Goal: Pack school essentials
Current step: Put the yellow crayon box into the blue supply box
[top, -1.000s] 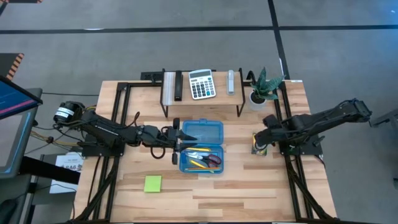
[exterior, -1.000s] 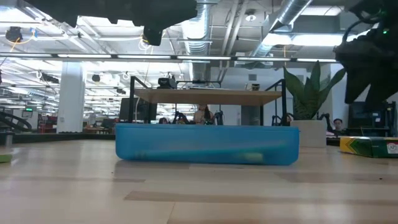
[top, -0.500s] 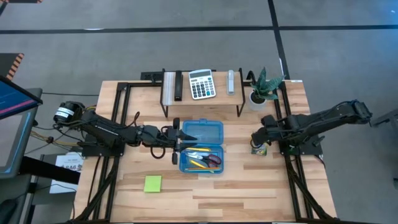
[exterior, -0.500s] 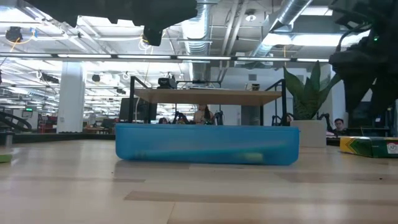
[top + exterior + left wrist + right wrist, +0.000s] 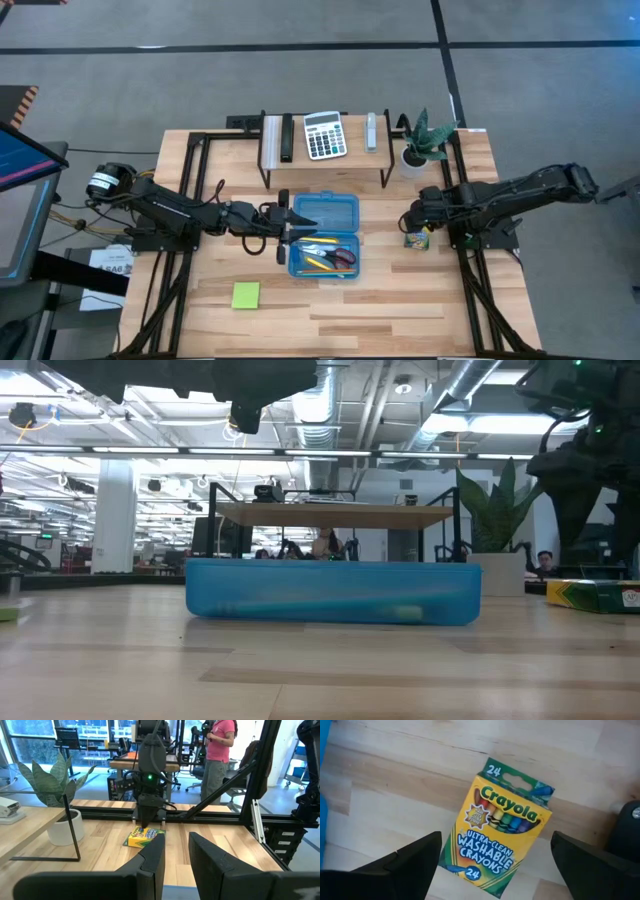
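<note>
The right gripper (image 5: 413, 226) hangs just above the yellow-green cardboard crayon box (image 5: 499, 827) lying flat on the wooden table (image 5: 380, 300), fingers spread wide to either side of it (not touching). That box sits at three o'clock from the blue plastic case (image 5: 323, 235). The left gripper (image 5: 292, 225) waits at the case's nine o'clock edge, fingers slightly parted.
</note>
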Action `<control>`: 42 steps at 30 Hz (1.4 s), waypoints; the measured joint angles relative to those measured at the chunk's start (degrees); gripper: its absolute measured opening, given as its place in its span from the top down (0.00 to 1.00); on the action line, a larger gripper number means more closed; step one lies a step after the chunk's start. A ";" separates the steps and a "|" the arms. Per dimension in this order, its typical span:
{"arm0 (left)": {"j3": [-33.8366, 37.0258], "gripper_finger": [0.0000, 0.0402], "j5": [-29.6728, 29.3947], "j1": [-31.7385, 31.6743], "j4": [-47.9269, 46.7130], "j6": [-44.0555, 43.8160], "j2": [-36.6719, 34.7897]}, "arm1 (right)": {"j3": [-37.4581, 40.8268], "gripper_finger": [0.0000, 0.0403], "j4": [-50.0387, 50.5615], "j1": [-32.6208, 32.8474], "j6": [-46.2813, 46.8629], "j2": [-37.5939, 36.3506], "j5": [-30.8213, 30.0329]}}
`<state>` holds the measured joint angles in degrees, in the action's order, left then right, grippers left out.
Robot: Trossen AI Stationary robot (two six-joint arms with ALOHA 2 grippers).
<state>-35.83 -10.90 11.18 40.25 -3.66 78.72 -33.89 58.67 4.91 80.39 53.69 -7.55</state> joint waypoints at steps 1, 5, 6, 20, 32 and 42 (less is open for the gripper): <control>0.00 0.82 0.00 0.00 -0.02 0.00 0.00 | 0.00 0.02 0.05 -0.19 0.03 0.02 0.31; 0.00 0.82 0.00 0.00 -0.02 0.00 0.00 | 0.00 0.04 -0.25 -0.23 1.63 1.24 1.18; 0.00 0.82 0.00 0.00 -0.02 0.00 0.00 | 0.00 0.04 -0.66 -0.22 1.68 1.62 1.42; 0.00 0.82 0.00 0.00 -0.06 0.00 0.00 | 0.00 0.02 -1.81 -0.20 0.80 9.00 6.60; 0.00 0.82 0.00 -0.02 -0.54 0.00 0.00 | 0.00 0.02 -9.63 -0.20 -1.37 15.16 9.07; 0.00 0.82 0.00 0.00 -0.56 0.00 0.00 | 0.00 0.02 -14.86 -0.55 -1.50 15.67 9.18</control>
<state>-35.83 -10.90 11.18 39.68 -3.66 78.72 -33.89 43.81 4.36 78.89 69.36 1.63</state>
